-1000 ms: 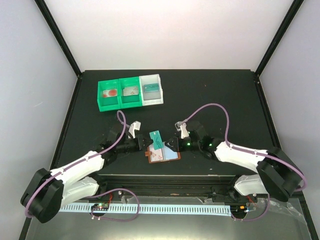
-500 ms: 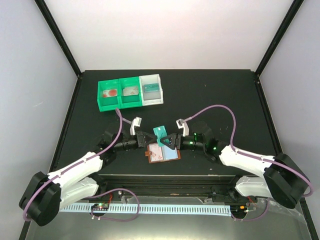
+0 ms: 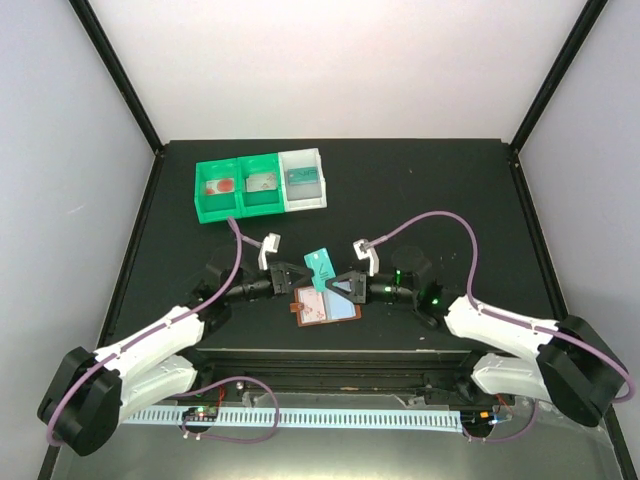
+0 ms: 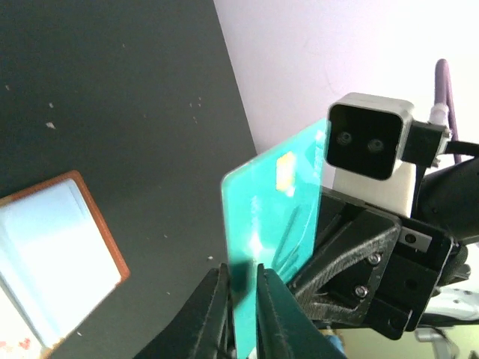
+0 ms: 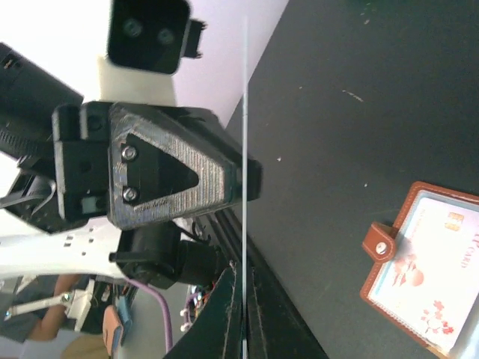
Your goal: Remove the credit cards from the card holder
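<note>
Table (image 3: 450, 200): black, and everything stands on it or hangs over it.
Bins: two green bins (image 3: 238, 188) and a white bin (image 3: 303, 178) stand in a row at 11 o'clock from the grippers, well apart from them.
Left gripper (image 3: 300, 279): at 9 o'clock of the teal credit card (image 3: 320, 264). In the left wrist view its fingers stand close on either side of the card's lower edge with a narrow gap. They do not press the card.
Right gripper (image 3: 334, 285): at 3 o'clock of the card and facing the left gripper. It is clenched on the card, which the right wrist view shows edge-on between the two fingers.
Card holder (image 3: 326, 309): brown-rimmed, lying flat and open on the table at 6 o'clock of both grippers, just below them and touched by neither. Its small tab points toward 9 o'clock in the top view.
Teal credit card: out of the holder and raised off the table between the two grippers, above the holder at its 12 o'clock.
Pale card (image 5: 434, 262): in the holder's pocket, with a red floral print.
</note>
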### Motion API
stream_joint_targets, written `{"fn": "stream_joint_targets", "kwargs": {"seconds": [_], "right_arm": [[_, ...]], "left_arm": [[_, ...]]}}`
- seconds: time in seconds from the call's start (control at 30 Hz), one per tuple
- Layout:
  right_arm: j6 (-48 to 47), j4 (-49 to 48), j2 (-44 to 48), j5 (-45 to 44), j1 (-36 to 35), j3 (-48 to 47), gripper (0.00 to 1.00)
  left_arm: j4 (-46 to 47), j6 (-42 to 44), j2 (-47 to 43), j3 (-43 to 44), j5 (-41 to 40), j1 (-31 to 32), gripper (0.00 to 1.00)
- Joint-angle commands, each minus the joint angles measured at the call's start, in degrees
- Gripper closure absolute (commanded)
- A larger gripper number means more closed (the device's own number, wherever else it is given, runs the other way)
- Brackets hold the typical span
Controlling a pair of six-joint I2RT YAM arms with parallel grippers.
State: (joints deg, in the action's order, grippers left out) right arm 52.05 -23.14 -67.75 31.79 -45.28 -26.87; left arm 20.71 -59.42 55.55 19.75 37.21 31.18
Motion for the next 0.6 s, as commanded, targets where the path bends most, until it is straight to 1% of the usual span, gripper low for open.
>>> {"fn": "stream_joint_targets", "kwargs": {"seconds": [0.0,0.1,0.17,0.2,0.27,0.33,0.4,0.5,0.53,0.57], "right_arm": [[-7.3,4.0,3.3,4.1,-0.3,0.0,0.99],[-14.0,9.1,5.5,7.9,-0.2,-1.0,0.99],[-18.3,12.5,6.8,10.4,-0.2,-1.5,0.99],[-20.1,13.8,7.3,11.5,-0.2,-1.7,0.99],[-23.4,16.6,8.1,14.9,-0.2,-2.5,0.99],[-25.7,18.5,9.0,18.3,-0.2,-3.4,0.99],[-26.6,19.6,10.1,20.5,-0.2,-4.0,0.99],[-27.1,20.5,12.0,22.7,-0.3,-4.8,0.99],[-27.6,20.5,12.3,23.0,-0.2,-4.9,0.99],[-28.4,20.9,12.4,23.6,-0.2,-5.1,0.99]], "left_arm": [[-2.5,5.5,-0.7,4.5,4.9,-0.5,0.82],[-10.2,11.2,-1.7,7.9,8.3,-1.1,0.73],[-18.4,16.8,-2.8,10.6,10.4,-1.5,0.66],[-21.3,19.9,-3.4,11.8,11.8,-1.6,0.59],[-25.3,25.1,-4.6,12.5,15.8,-2.2,0.51],[-28.3,28.3,-5.6,12.2,17.9,-2.9,0.5],[-29.9,30.0,-5.8,12.1,22.4,-3.5,0.52],[-35.0,33.5,-6.2,13.7,28.3,-3.8,0.52],[-36.3,34.7,-6.6,14.0,30.0,-3.8,0.54],[-36.6,35.1,-7.4,14.0,31.6,-3.8,0.57]]}}
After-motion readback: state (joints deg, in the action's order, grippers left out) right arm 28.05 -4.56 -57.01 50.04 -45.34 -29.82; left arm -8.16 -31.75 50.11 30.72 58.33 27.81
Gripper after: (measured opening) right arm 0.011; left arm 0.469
